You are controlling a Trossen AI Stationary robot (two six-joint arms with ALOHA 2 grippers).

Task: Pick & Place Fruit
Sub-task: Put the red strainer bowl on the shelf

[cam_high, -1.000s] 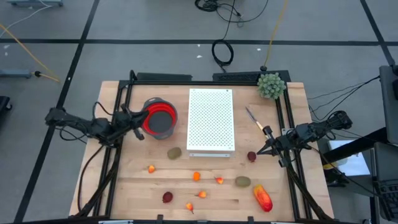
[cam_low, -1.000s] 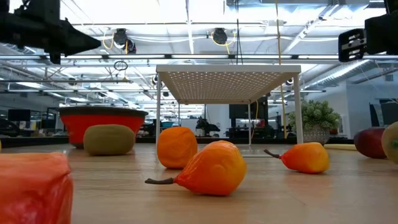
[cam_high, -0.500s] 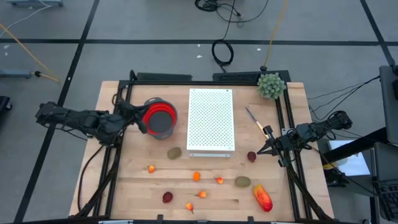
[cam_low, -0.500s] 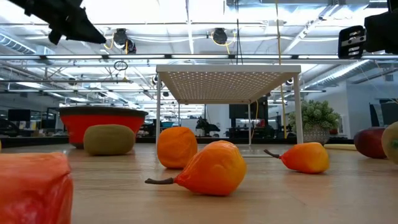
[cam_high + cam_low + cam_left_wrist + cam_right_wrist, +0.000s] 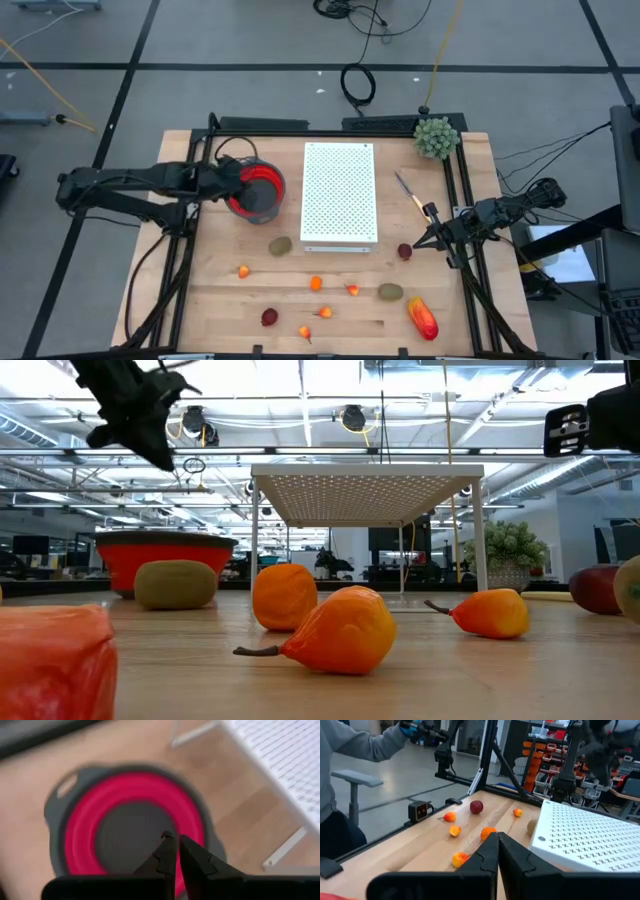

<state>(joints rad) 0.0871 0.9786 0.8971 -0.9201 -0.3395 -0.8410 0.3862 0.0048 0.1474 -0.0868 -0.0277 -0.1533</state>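
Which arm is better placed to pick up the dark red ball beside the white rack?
The right arm, probably. Its end effector sits right next to the dark red ball, while the left end effector hovers above the red bowl, across the white rack.

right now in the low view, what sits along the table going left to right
red-orange piece at the near corner → red bowl → brown-green oval → round orange → orange pear with stem → smaller orange pear → dark-red ball
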